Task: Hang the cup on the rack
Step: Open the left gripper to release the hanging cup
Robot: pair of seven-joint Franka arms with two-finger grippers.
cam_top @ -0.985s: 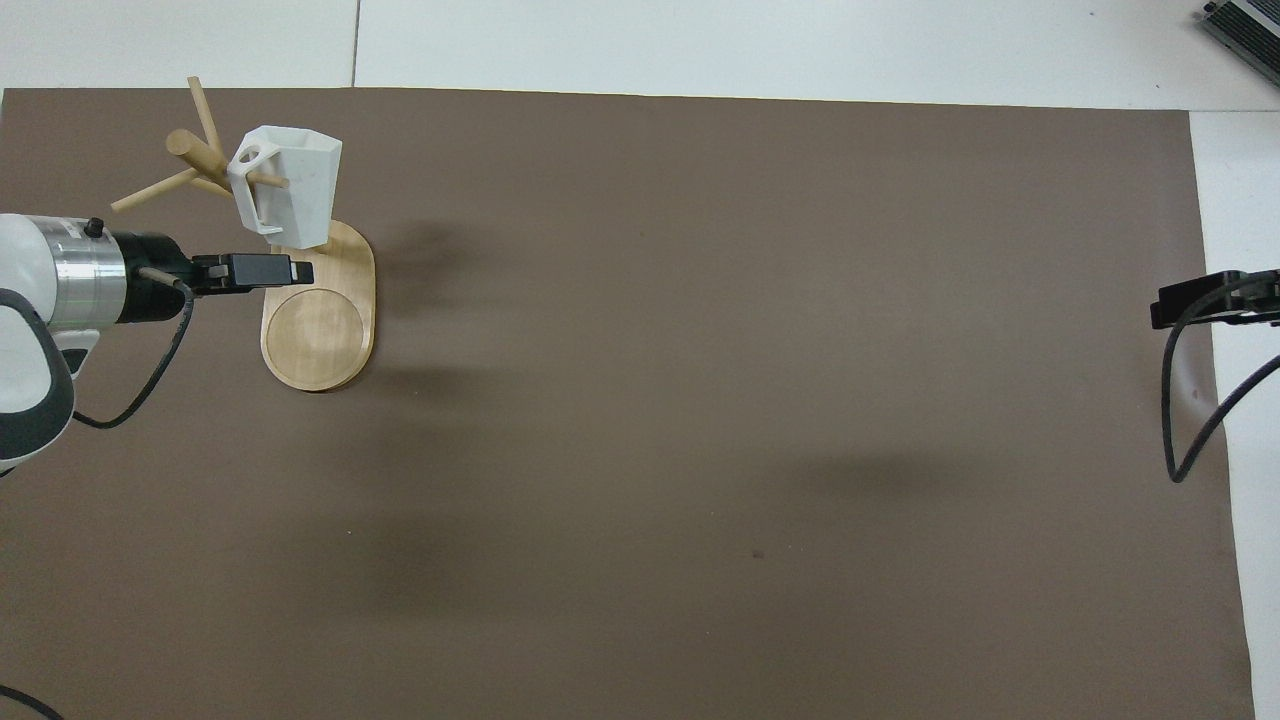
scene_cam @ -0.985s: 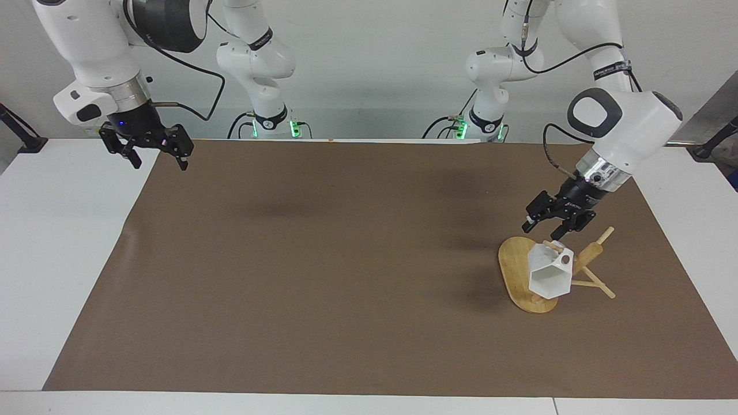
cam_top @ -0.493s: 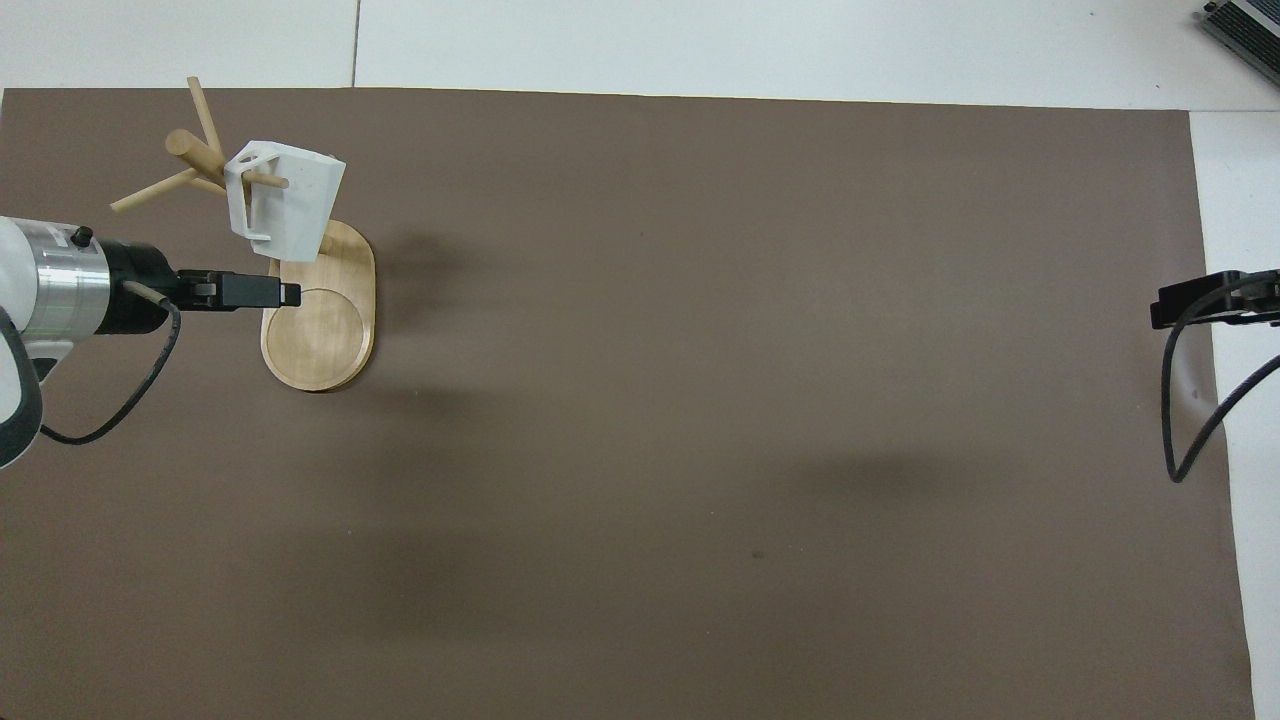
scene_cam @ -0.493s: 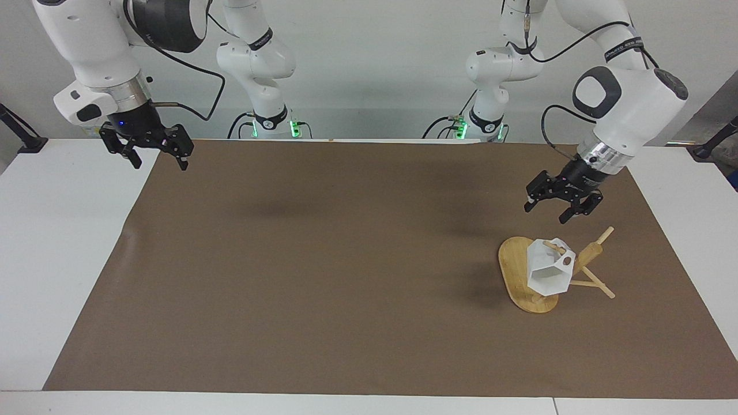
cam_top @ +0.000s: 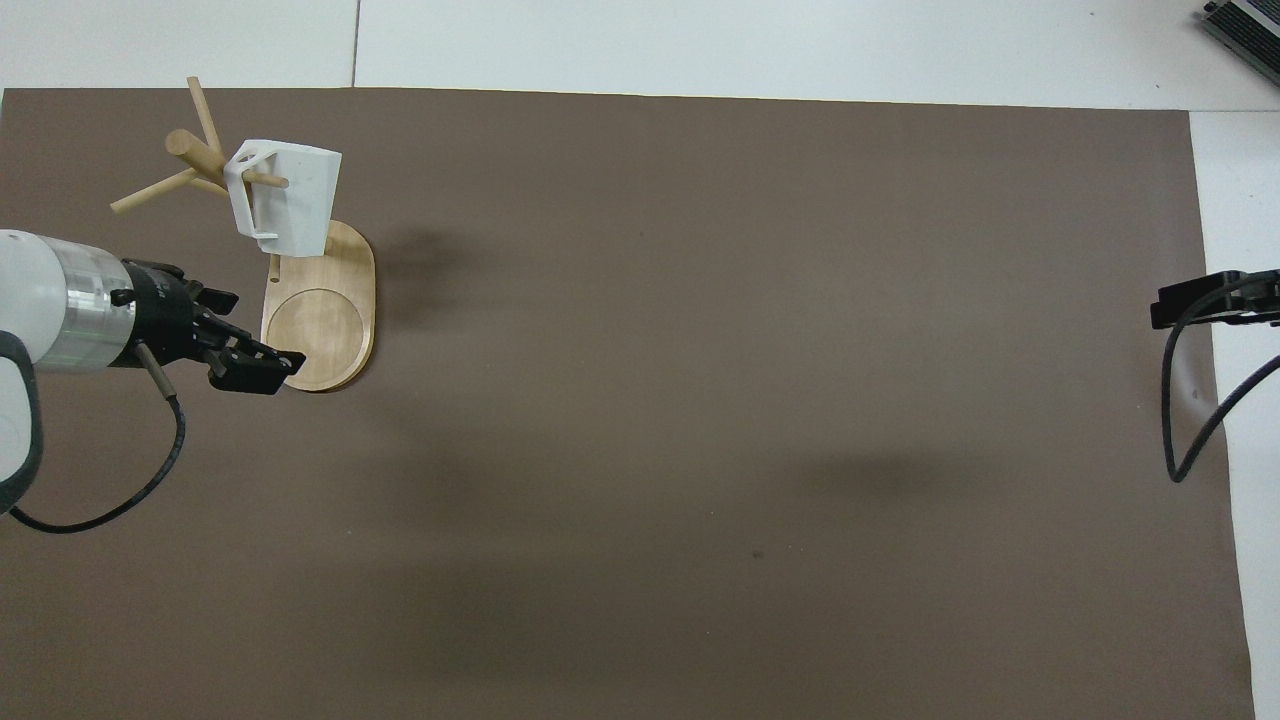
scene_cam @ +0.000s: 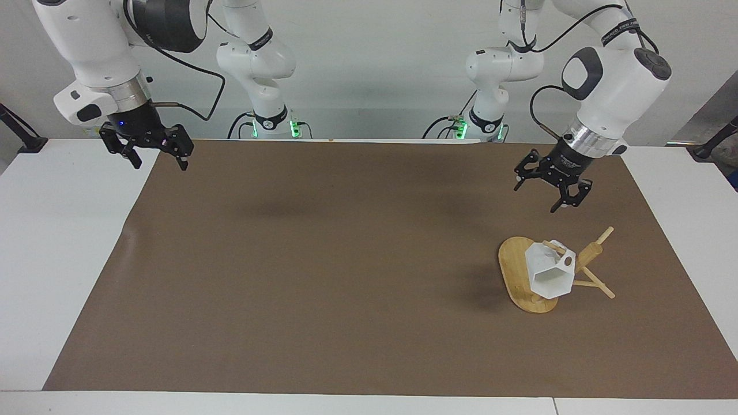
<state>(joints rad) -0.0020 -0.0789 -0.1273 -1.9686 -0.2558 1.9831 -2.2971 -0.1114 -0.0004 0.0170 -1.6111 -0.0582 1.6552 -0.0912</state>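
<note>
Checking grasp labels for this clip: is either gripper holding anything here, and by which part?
Nothing is held. The left gripper is open and apart from the cup, which hangs by its handle on the rack. The right gripper waits open.

White faceted cup [scene_cam: 550, 271] hangs tilted by handle on peg — bamboo rack [scene_cam: 515, 268] upright on mat.

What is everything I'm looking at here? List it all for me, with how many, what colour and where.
cup: one, white, hanging by its handle on a peg of the rack
rack: one, light wood, on the mat toward the left arm's end of the table
mat: one, brown, covering most of the table
table: one, white, under the mat
left claw: one, black, open, empty, up in the air over the mat beside the rack
right claw: one, black, open, empty, waiting over the mat's edge at the right arm's end
</note>
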